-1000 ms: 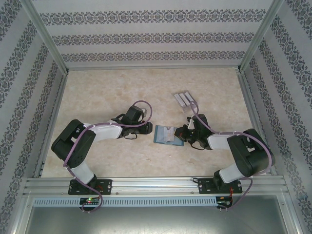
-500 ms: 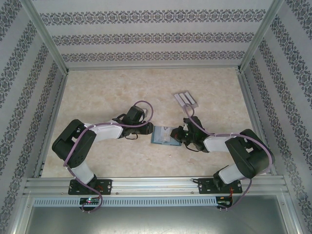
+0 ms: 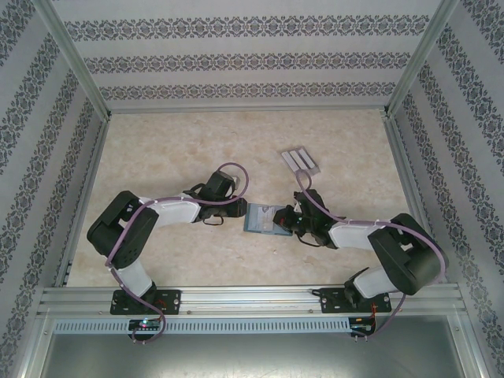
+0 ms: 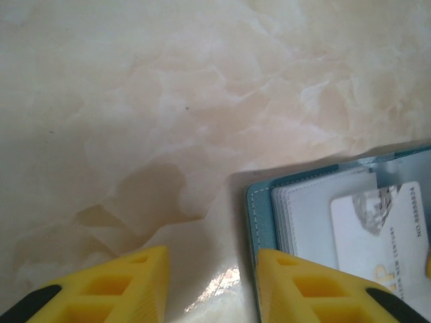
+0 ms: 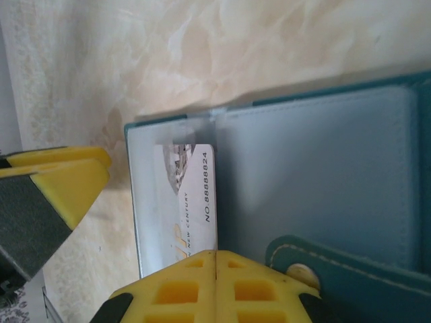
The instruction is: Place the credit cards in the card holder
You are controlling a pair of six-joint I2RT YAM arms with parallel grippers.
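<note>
**A:** What is the biggest thing there?

**B:** The marble counter (image 3: 173,157). The left arm (image 3: 169,211) and right arm (image 3: 362,232) reach in and almost meet at its middle.

**A:** What lies between them?

**B:** The holder (image 3: 264,220), teal, lying open and flat. From above, the right arm's tip covers its right edge. In the left wrist view the frame cuts it off.

**A:** And the grippers?

**B:** The left gripper (image 4: 212,259) is released, its fingers apart with bare counter between them. One finger overlaps the holder's corner, but I cannot tell whether it touches. The right gripper (image 5: 215,262) is clenched, its fingers pressed together over the near end of a card (image 5: 192,202).

**A:** Is it pinching the card?

**B:** I cannot tell, because that end is hidden beneath the fingers.

**A:** Where does that card sit?

**B:** On the holder's page at the left gripper's side. Its far end is blurred under a clear sleeve (image 4: 306,222), and its print reads in part.

**A:** Are there others?

**B:** Three grey cards (image 3: 299,161) lie side by side on the counter beyond the holder, apart from it. They are too small for any print to show.

**A:** And the smallest thing?

**B:** A snap (image 5: 301,272) on the holder's tab, half hidden behind a yellow finger.
</note>
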